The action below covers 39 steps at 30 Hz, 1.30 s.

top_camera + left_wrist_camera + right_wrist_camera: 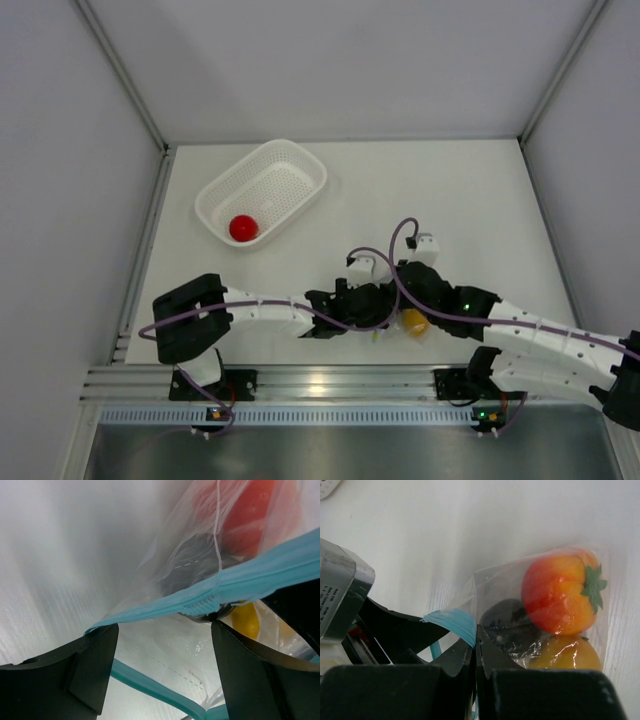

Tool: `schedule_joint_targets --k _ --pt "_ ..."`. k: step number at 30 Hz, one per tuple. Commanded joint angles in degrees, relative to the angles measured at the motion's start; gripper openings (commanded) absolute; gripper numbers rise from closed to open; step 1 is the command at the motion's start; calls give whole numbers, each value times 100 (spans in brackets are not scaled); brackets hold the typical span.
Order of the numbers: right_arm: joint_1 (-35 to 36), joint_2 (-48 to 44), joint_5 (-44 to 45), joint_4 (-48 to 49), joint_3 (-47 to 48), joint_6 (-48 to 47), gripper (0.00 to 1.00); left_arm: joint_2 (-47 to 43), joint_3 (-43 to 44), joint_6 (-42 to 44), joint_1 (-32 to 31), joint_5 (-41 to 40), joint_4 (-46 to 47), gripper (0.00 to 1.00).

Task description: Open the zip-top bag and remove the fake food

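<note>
The zip-top bag [490,587] lies on the white surface [450,200] near its front edge, where the two arms meet, with the tomato [557,595], a dark piece [507,617] and a yellow piece [565,655] inside. The right tool [475,636] is pinched tight on its blue zip strip [452,620]. The left tool [164,630] gapes wide at the strip. A red ball [243,228] sits in the white basket [290,165] farther back.

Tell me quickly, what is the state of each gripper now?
Left gripper: open, gripping nothing.
Right gripper: closed on the blue strip of the zip-top bag.
</note>
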Motion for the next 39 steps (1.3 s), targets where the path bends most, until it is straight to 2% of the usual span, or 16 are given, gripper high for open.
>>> schedule_joint_targets --k 1,8,12,17,25,29,30,34,39 --pt "-2 -81 -116 689 -89 145 0 -363 -192 -187 -37 -6 866 81" --pt "-2 -28 -459 1005 -204 198 0 -872 -544 -240 -46 -270 990 72" --pt "42 -11 -942 1576 -336 418 0 -1189 -799 -310 -46 -376 990 73" --pt "157 33 -1363 2770 -643 892 0 -1409 -861 -240 -46 -280 973 71" --pt "183 271 -2120 3826 -855 1288 0 -1436 -624 -117 -46 -508 103 67" --pt "174 69 -1982 3512 -759 1122 0 -1331 -606 -134 -55 -640 24 65" --pt "183 8 -1832 2901 -671 895 0 -1313 -615 -143 -46 -649 32 65" --pt "174 -317 -1085 1676 -355 489 0 -1181 -423 -117 -46 -701 32 71" --pt "174 -581 -723 1243 -538 356 0 -856 -27 -117 -55 -649 41 75"
